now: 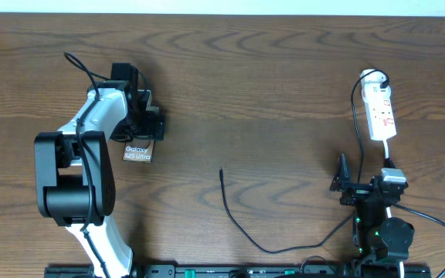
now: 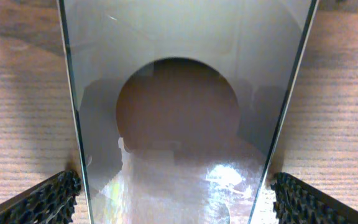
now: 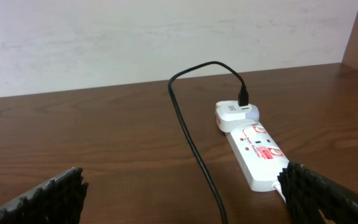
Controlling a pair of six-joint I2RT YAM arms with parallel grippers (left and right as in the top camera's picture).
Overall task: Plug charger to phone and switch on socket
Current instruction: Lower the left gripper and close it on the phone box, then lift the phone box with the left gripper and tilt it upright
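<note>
The phone (image 1: 137, 151) lies flat on the table at the left, its white "Galaxy" lettering showing. My left gripper (image 1: 140, 123) hangs over its far end, open. In the left wrist view the phone (image 2: 179, 74) with its brownish oval fills the space between the two pads (image 2: 48, 200), which stand just outside its silver edges. The socket (image 1: 381, 110) lies at the right, the charger's adapter (image 3: 235, 114) plugged in at its far end. The charger cable (image 1: 242, 232) curves across the table to a free tip (image 1: 221, 171). My right gripper (image 1: 367, 176) is open just short of the socket (image 3: 257, 155).
The table is dark brown wood with a pale wall (image 3: 166, 37) behind it. A white cord (image 1: 389, 150) runs from the socket toward my right arm. The right arm's base (image 1: 381, 239) and black robot cables sit at the front edge.
</note>
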